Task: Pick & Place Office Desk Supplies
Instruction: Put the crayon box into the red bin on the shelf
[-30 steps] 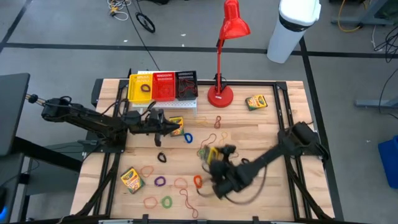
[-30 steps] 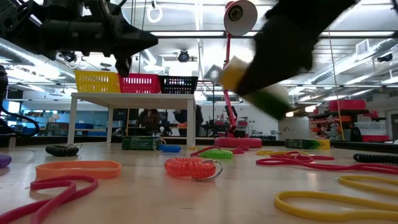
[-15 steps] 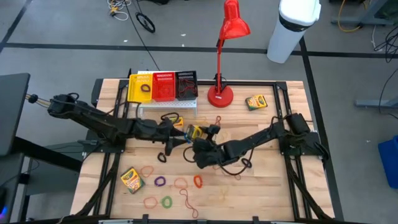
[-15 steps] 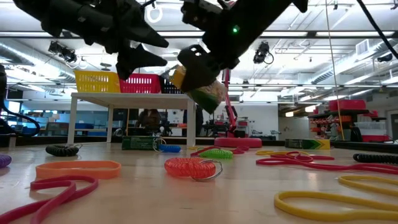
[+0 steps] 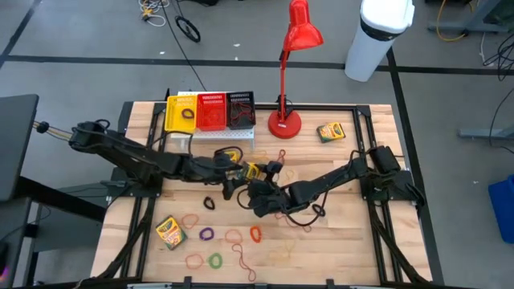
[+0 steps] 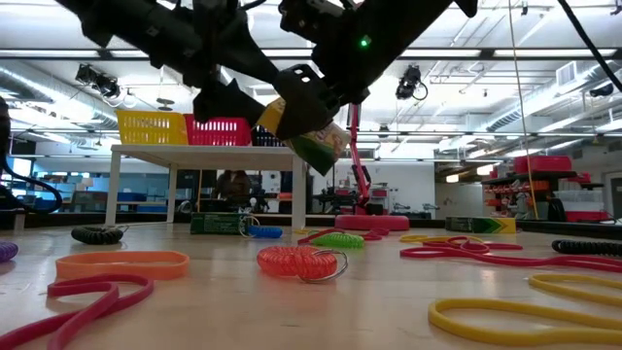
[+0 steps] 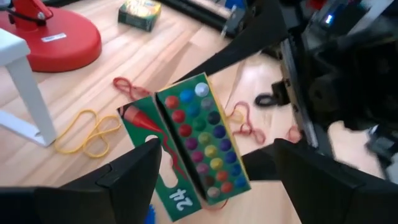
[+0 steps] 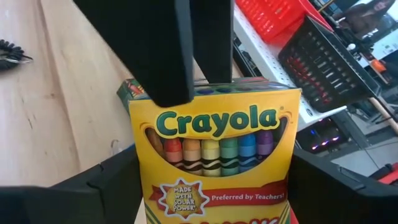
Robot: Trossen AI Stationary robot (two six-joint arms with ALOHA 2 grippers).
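Two dark arms meet over the middle of the wooden table [image 5: 337, 241], a crayon box held up between them.

Largest first: the tall red desk lamp [image 5: 287, 72] stands at the far edge, beside a white rack [image 5: 217, 135] carrying a yellow mesh basket [image 5: 170, 112] with a dark loop inside, a red mesh basket [image 5: 211, 111] and a black mesh basket [image 5: 240, 109], contents unclear. The right gripper [image 5: 259, 174] grips a green-and-yellow cardboard crayon box [image 6: 309, 131] in mid-air; the left gripper [image 5: 233, 170] has its fingers spread around that box's end, not clamped. Other crayon boxes [image 5: 169, 231] and thin coloured rubber-band loops [image 5: 206, 234] lie scattered on the tabletop.
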